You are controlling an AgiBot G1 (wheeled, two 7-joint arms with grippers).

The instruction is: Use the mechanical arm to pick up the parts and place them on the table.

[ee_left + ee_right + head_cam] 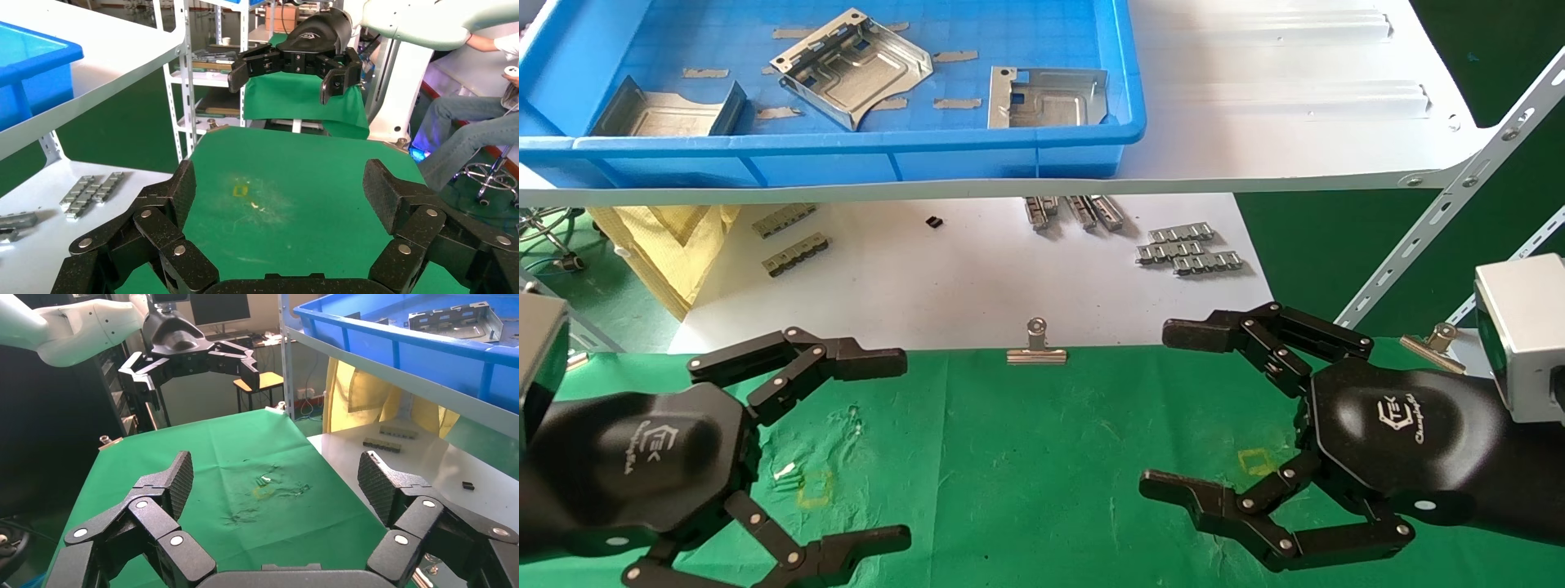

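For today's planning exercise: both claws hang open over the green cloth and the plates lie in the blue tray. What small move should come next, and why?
Probably raise the right gripper toward the nearest part in the blue tray. Both grippers, left gripper included, are open and hold nothing, and no part lies on the table.

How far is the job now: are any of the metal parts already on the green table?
Nothing is done yet. Three silvery stamped sheet-metal parts lie in the blue plastic tray, none on the green cloth table. The left gripper and right gripper hover open and empty above the cloth. All three remain.
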